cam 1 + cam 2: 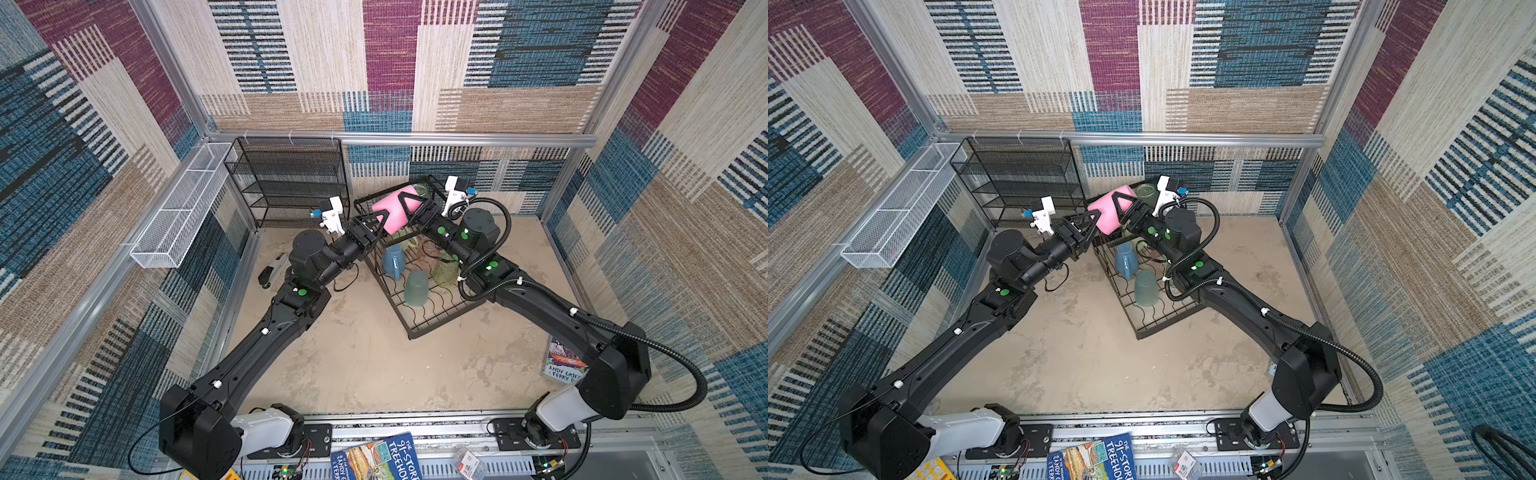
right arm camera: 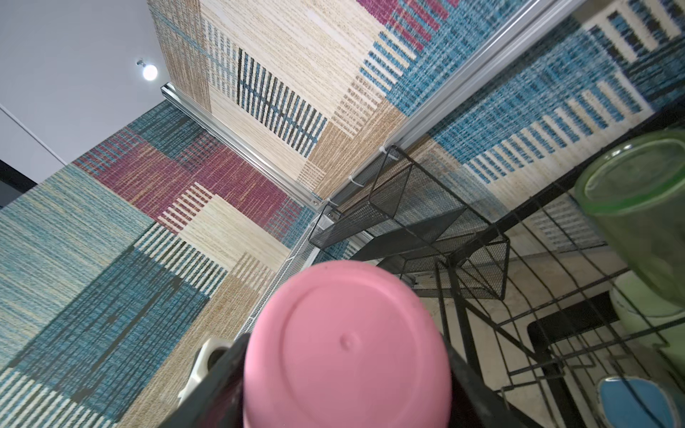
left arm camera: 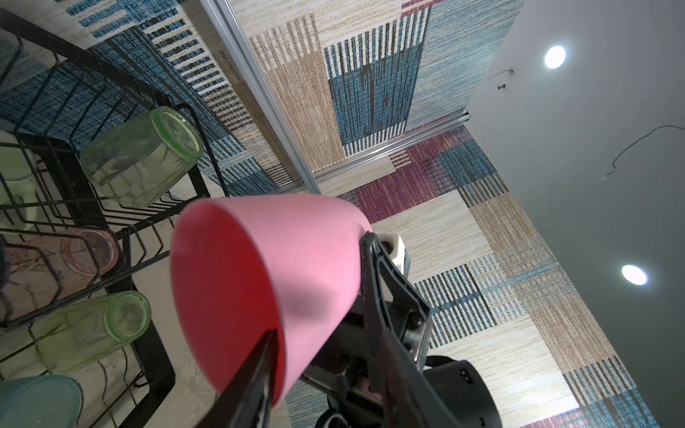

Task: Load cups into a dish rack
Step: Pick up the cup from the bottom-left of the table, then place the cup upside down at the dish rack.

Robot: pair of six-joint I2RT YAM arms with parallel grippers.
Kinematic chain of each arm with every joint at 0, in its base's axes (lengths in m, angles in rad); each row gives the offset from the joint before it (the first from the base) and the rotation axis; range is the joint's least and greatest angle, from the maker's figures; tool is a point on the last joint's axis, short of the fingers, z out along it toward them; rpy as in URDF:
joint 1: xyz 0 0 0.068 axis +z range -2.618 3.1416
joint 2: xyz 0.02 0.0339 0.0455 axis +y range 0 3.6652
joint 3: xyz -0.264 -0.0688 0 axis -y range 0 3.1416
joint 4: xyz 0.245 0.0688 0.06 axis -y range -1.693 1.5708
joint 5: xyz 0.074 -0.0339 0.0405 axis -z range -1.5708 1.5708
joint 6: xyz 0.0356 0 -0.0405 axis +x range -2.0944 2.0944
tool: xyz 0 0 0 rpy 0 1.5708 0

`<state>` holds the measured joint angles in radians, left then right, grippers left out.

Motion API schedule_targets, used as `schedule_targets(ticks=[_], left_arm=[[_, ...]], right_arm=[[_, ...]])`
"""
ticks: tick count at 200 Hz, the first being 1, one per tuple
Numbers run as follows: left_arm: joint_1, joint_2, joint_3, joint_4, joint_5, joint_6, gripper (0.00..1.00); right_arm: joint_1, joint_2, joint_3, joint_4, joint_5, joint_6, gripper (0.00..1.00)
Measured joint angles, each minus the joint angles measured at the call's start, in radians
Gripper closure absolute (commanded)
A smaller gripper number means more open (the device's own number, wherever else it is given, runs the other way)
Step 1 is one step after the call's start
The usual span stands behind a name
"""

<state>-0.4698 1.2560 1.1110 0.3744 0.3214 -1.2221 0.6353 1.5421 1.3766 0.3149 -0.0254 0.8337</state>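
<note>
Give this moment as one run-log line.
right gripper: shut on pink cup | left gripper: finger inside cup mouth | cup: tilted, at dish rack

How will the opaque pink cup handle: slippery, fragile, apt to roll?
The opaque pink cup looks like smooth matte plastic: probably light, stiff, not fragile. Its wall tapers toward the base, so the right tool, gripping it there, might slide off. On its side it would likely roll in a curve.
</note>
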Motion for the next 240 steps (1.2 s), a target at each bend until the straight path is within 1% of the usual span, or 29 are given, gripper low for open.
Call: schedule_targets(ticks=[5,28,51,81,91,117,134,159,192,240], left_arm=[[0.005,-0.001,0.008,-0.021,0.000,0.012,0.47],[0.034,-0.019,0.034,-0.114,0.004,0.073,0.34],[0.075,-0.027,0.089,-0.260,0.003,0.150,0.22],[0.125,0.006,0.192,-0.452,0.008,0.290,0.11],[0.138,0.020,0.210,-0.512,0.008,0.342,0.09],[0.161,0.034,0.244,-0.674,-0.011,0.503,0.05],[0.174,0.032,0.262,-0.753,-0.058,0.620,0.04],[0.188,0.032,0.270,-0.848,-0.142,0.753,0.03],[0.190,-0.005,0.234,-0.890,-0.216,0.858,0.02],[0.191,-0.052,0.193,-0.907,-0.309,0.950,0.02]], right_arm=[[0.000,0.003,0.011,-0.005,0.010,-0.018,0.42],[0.000,0.028,0.070,-0.030,0.047,-0.118,0.42],[0.000,0.072,0.136,-0.061,0.084,-0.223,0.43],[0.000,0.158,0.245,-0.113,0.126,-0.374,0.43],[0.000,0.189,0.282,-0.132,0.140,-0.426,0.43],[0.000,0.281,0.394,-0.186,0.169,-0.553,0.42],[0.000,0.337,0.462,-0.222,0.193,-0.623,0.42],[0.002,0.411,0.539,-0.263,0.220,-0.706,0.42],[0.003,0.499,0.625,-0.316,0.246,-0.771,0.42],[0.007,0.581,0.695,-0.364,0.273,-0.821,0.42]])
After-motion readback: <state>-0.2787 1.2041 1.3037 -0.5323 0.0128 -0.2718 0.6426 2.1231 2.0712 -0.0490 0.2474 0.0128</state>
